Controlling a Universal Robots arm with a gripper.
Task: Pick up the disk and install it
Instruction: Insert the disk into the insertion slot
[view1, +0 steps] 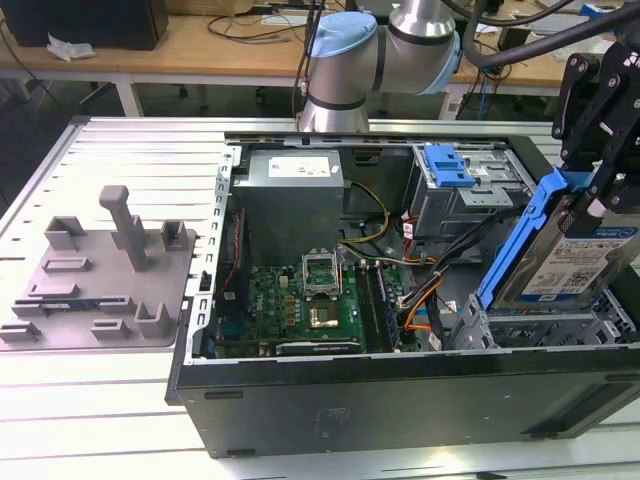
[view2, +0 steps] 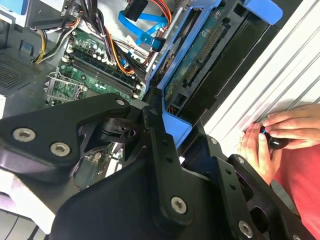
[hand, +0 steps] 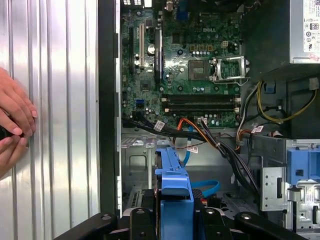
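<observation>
The disk (view1: 570, 262), a silver hard drive with a white-and-blue label and blue rails, hangs tilted on edge at the exterior view's right, inside the open computer case (view1: 400, 400). Its lower end sits at the grey drive bay (view1: 545, 330) in the case's near right corner. My black gripper (view1: 592, 200) is shut on its upper part. In the second wrist view the disk's circuit-board side (view2: 207, 57) runs between the gripper's black fingers (view2: 155, 135). The first wrist view has its blue rail (hand: 172, 182) edge-on, above the motherboard (hand: 185, 70).
A grey metal cage with a ribbed blue tab (view1: 450, 165) sits at the case's back right. Cables (view1: 420, 270) cross the case floor. A grey fixture with posts (view1: 110, 270) stands on the ribbed table at the exterior view's left. A person's hands (view2: 270, 135) rest on the table beside the case.
</observation>
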